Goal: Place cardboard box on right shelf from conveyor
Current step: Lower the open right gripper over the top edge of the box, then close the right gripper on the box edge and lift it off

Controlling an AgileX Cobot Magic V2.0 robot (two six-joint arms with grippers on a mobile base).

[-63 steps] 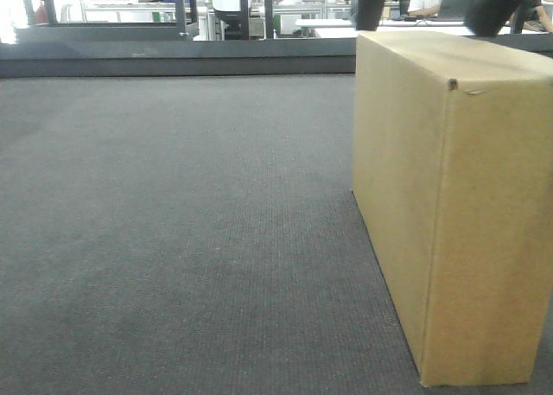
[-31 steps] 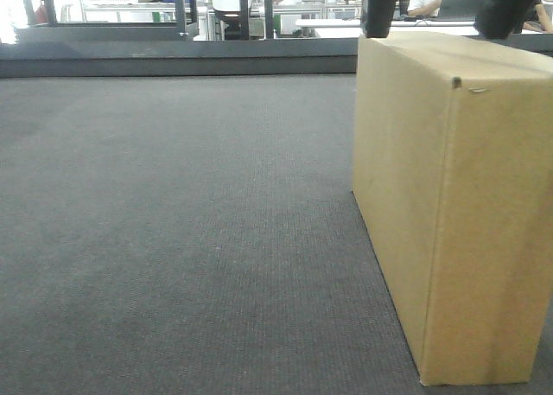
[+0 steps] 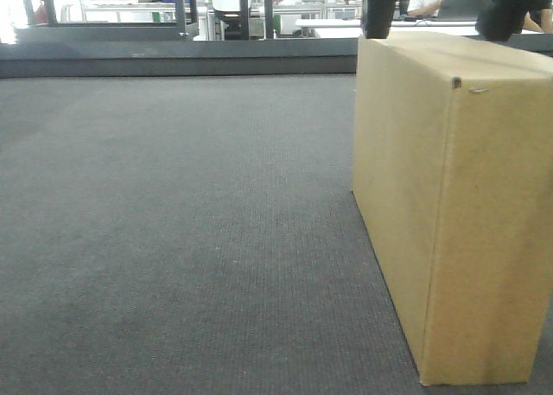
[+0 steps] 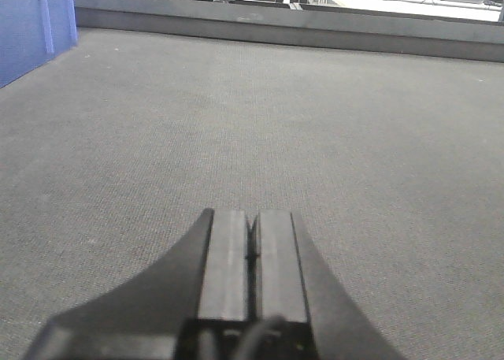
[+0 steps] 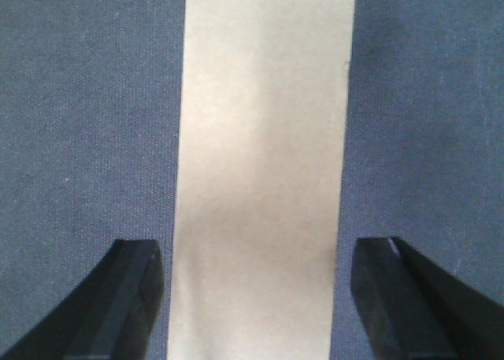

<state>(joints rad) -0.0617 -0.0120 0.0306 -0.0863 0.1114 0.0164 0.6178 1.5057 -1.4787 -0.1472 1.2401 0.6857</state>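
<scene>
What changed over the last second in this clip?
The right pincer came down slightly. Its open fingers now straddle the top of the box, with a gap on each side. Nothing was taken hold of or let go. The box stayed put on the belt. The left pincer is shut, low over the belt.

The plain tan rectangular corrugated cardboard box [image 3: 449, 213] stands upright on its narrow base on the wide, flat, dark-grey woven conveyor belt [image 3: 173, 222]. Condition: closed, faces smooth and unprinted, with a small dark nick and a short tear at the near top corner. Position: right part of the conveyor belt, long sides running toward the belt's dark raised far rim. Seen from above, its narrow top has belt surface exposed on both sides.
</scene>
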